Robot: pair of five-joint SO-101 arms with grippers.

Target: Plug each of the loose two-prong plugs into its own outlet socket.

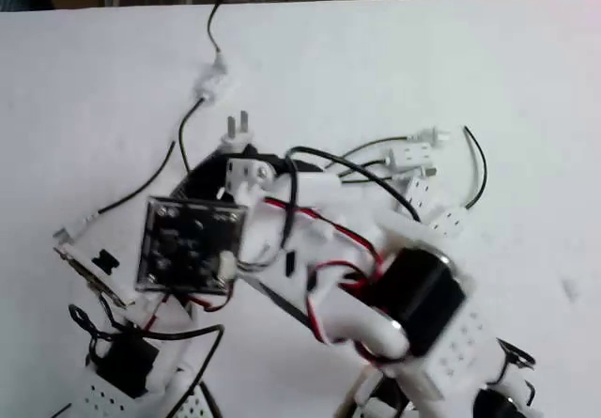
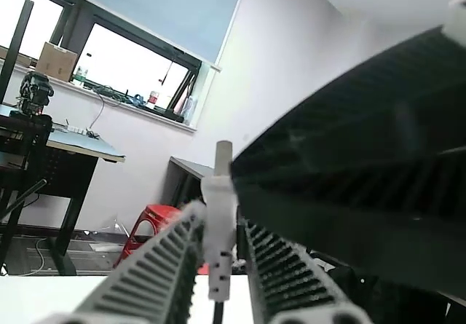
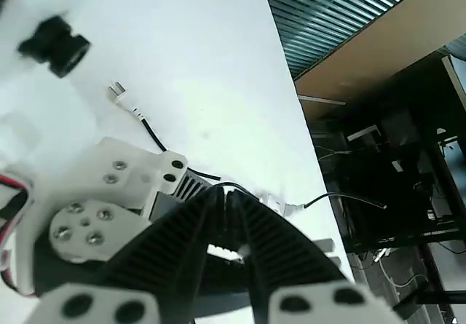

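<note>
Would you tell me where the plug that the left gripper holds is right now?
The white two-prong plug sits clamped between the left gripper's fingers, near the table's middle in the high view.
</note>
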